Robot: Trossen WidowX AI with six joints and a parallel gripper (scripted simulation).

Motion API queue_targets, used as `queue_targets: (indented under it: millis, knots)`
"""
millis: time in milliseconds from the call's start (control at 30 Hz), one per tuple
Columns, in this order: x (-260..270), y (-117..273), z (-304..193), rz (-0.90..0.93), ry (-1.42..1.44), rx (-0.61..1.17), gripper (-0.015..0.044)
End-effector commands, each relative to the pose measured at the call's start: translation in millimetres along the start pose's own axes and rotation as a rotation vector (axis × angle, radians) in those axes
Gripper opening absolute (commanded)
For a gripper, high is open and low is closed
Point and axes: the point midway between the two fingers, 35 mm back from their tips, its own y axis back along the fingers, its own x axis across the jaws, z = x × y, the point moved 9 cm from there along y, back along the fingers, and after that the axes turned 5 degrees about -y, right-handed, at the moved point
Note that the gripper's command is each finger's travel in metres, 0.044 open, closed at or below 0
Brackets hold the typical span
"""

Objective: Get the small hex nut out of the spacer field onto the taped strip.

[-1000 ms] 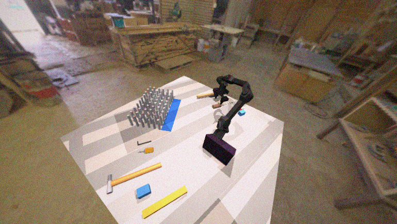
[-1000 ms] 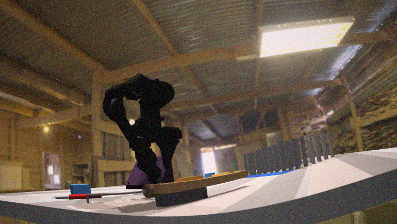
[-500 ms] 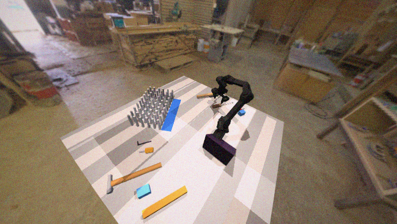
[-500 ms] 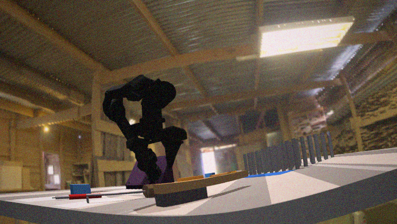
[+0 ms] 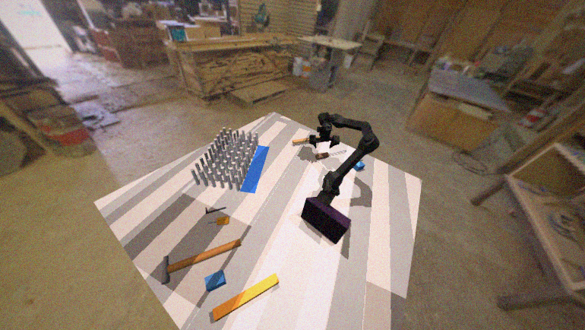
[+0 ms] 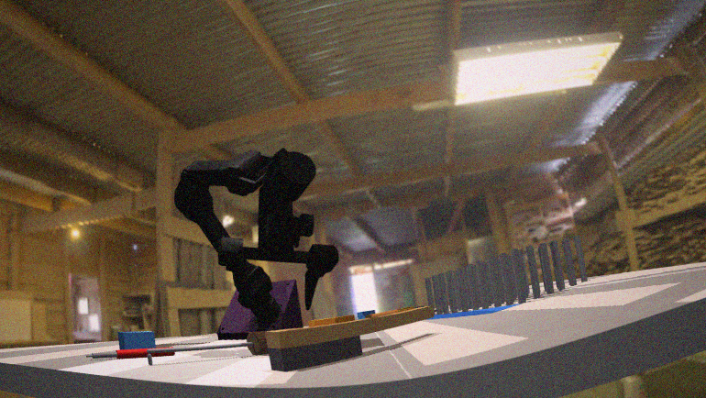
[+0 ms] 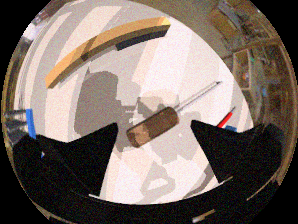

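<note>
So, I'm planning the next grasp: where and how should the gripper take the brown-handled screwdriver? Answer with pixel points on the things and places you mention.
Probably by its thick brown handle (image 5: 322,155) (image 7: 153,127), from above, fingers across its width: the screwdriver lies flat, and the shaft (image 5: 337,153) (image 7: 199,95) is much thinner.

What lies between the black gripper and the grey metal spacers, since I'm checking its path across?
In the top view, the straight stretch from the black gripper to the grey metal spacers crosses the flat blue strip.

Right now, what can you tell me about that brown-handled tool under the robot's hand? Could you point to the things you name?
The brown-handled tool (image 5: 322,155) (image 7: 153,127) looks like a screwdriver: a thick, rounded handle, perhaps wood, with a thin grey shaft, seemingly metal. It lies flat on the striped table, well away from the standing spacers (image 5: 229,157) (image 6: 504,276). The open gripper (image 5: 324,143) (image 7: 156,125) isn't holding it.
</note>
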Motion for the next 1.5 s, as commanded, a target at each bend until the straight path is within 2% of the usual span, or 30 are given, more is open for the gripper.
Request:
queue_targets:
  millis: [0, 367, 733, 1233, 1433, 1467]
  knots:
    - [10, 2, -17, -0.150, 0.763, -0.096, 0.0440]
    - [18, 4, -33, -0.316, 1.364, -0.071, 0.0440]
    - [22, 7, -50, -0.463, 1.934, 0.064, 0.0440]
    - [22, 7, -50, -0.465, 1.944, 0.067, 0.0440]
    - [22, 7, -50, -0.465, 1.944, 0.067, 0.0282]
    - [22, 7, -50, -0.465, 1.944, 0.067, 0.0280]
